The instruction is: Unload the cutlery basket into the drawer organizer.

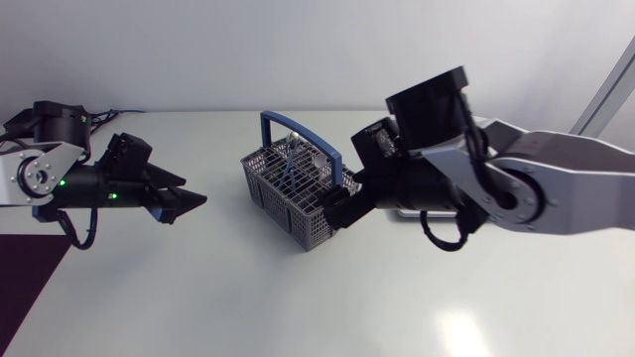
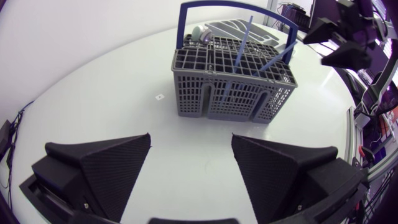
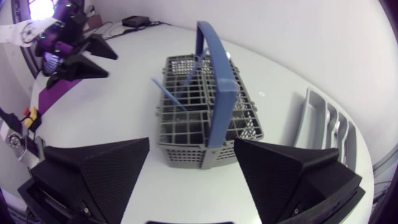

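left gripper [image 1: 185, 202]: fingers spread, empty, at 9 o'clock of cutlery basket [image 1: 288, 193], well apart | right gripper [image 1: 339, 210]: fingers spread, empty, just beside basket's 4 o'clock corner | basket: grey, mid-table, blue handle [image 2: 182, 31] upright, blue utensils [image 2: 242, 46] standing inside | drawer organizer [image 3: 324, 118]: grey, beyond basket from left gripper

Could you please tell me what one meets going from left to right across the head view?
Left end effector → basket → right arm.
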Motion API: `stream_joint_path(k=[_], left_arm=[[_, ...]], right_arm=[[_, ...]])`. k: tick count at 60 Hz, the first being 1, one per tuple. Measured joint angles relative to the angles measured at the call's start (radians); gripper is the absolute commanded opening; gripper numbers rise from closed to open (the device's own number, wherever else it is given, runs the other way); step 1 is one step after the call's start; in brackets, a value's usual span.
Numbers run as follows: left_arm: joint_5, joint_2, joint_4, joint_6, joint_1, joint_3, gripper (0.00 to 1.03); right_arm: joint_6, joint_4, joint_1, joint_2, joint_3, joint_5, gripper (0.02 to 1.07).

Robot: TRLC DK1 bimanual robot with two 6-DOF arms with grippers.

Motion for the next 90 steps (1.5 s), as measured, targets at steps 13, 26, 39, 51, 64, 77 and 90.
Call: stream_joint_path(k=[13,26,39,51,64,77,90], left_arm=[[0.000,0.212,0.093,-0.072,0.001,0.198,0.91],[0.009,0.425,0.219,-0.189,-0.005,0.365,0.59],[0.058,0.583,0.234,-0.279,-0.051,0.488,0.40],[0.079,0.649,0.234,-0.288,-0.108,0.536,0.40],[0.109,0.664,0.229,-0.287,-0.126,0.545,0.40],[0.148,0.659,0.204,-0.243,-0.132,0.534,0.40],[0.155,0.564,0.137,-0.145,-0.143,0.428,0.40]], right_arm=[[-0.015,0.000,-0.048,-0.109,-0.044,-0.029,0.38],[-0.026,0.053,-0.134,-0.051,-0.109,-0.085,0.19],[-0.025,0.118,-0.174,0.086,-0.108,-0.102,0.18],[-0.025,0.157,-0.239,0.209,-0.096,-0.135,0.18],[-0.002,0.198,-0.262,0.319,-0.018,-0.186,0.18],[0.031,0.211,-0.270,0.339,0.013,-0.203,0.18],[0.032,0.211,-0.298,0.340,0.013,-0.212,0.18]])
